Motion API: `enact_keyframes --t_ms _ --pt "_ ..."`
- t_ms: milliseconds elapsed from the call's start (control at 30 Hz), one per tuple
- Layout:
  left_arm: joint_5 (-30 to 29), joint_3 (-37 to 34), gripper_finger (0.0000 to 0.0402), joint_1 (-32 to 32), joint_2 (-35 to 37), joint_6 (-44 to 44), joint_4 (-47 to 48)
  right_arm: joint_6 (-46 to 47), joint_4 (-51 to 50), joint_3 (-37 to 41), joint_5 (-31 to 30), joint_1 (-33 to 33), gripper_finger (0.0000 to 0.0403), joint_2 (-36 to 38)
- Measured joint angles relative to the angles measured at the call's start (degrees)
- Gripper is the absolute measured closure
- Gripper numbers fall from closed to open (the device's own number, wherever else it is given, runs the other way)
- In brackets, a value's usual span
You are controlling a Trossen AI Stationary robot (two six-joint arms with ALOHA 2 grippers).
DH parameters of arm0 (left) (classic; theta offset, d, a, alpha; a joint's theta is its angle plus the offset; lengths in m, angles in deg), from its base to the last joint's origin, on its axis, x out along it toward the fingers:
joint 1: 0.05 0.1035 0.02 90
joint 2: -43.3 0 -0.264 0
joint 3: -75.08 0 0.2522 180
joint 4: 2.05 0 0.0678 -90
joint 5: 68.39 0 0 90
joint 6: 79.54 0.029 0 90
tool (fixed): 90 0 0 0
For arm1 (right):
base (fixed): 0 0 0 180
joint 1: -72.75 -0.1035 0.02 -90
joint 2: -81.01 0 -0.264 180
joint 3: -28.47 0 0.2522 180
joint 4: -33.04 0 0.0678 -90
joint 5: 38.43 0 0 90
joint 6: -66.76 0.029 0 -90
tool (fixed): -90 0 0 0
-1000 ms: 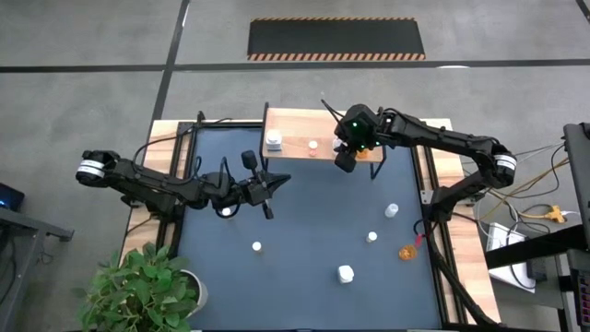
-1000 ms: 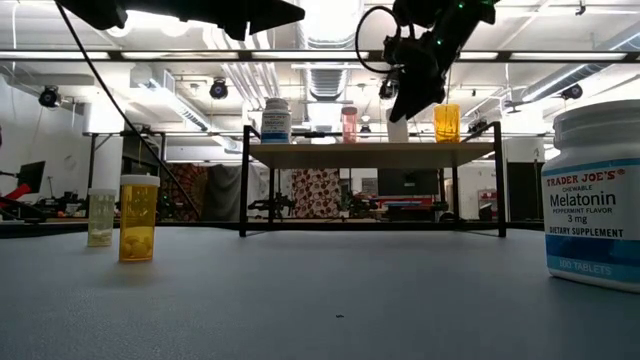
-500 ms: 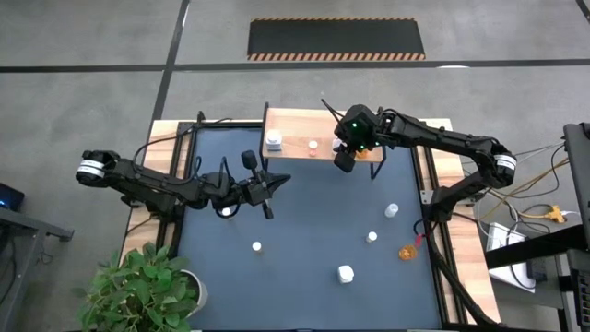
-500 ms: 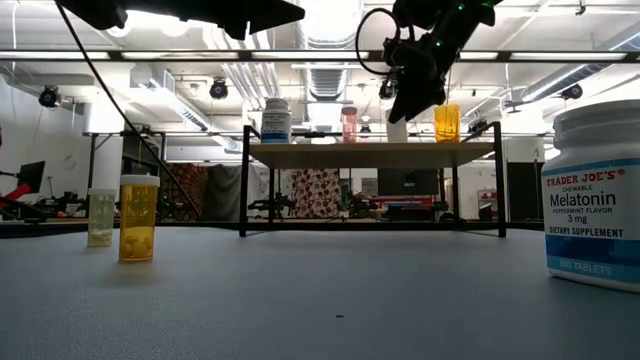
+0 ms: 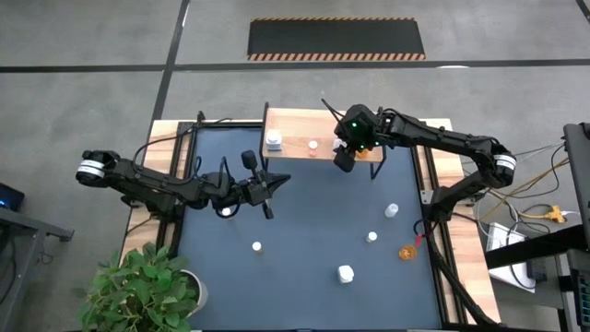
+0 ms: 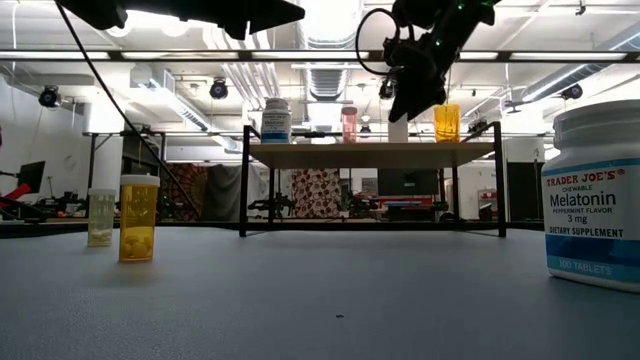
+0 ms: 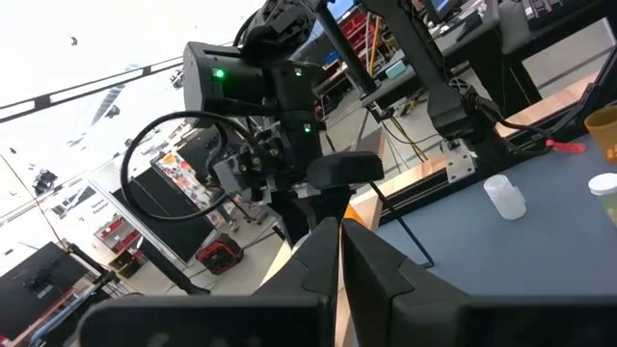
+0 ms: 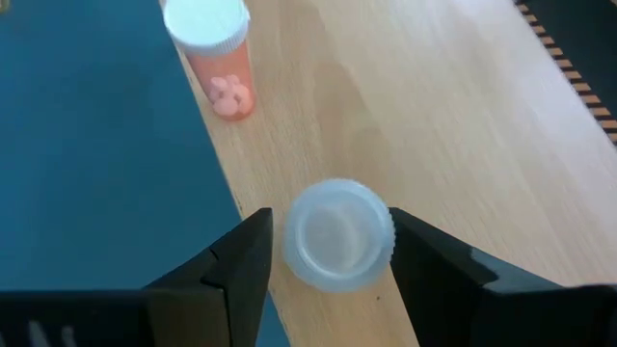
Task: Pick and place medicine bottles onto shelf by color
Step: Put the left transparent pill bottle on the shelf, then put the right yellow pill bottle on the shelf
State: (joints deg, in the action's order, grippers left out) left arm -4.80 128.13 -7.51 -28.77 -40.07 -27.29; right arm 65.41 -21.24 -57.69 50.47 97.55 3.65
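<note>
**A:** So what is changing at the right gripper [image 8: 328, 253] just now?

**B:** Its jaws are spreading. A moment ago they were narrower around the white-capped bottle [image 8: 337, 234]; now there is a gap showing on both sides of the cap, so the bottle is standing free between the fingers on the light-wood shelf [image 8: 463, 145].

**A:** Is the arm itself moving?

**B:** Hardly; from above, the right gripper [image 5: 344, 159] is sitting over the same spot of the shelf [image 5: 290, 120] as before. Only the fingers are parting.

**A:** And the neighbours?

**B:** An orange bottle with pink pills [image 8: 220, 58] is standing beyond the fingertips, near the shelf's edge. Level across the table, an amber bottle [image 6: 446, 123] is showing just beside the gripper on the far side.

**A:** Meaning for the task?

**B:** I am judging this a release: one more bottle placed. Several are waiting on the mat, like the Melatonin bottle [image 6: 595, 195].

**A:** The left gripper [image 7: 339, 253]?

**B:** Waiting, fingers pressed together, holding nothing.
</note>
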Motion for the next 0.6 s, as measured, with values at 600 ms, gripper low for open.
enact_keyframes --t_ms 600 --pt "0.0 0.0 0.0402 0.0 0.0 0.0 0.0 2.6 -11.7 -12.0 -0.4 -1.9 0.0211 0.1"
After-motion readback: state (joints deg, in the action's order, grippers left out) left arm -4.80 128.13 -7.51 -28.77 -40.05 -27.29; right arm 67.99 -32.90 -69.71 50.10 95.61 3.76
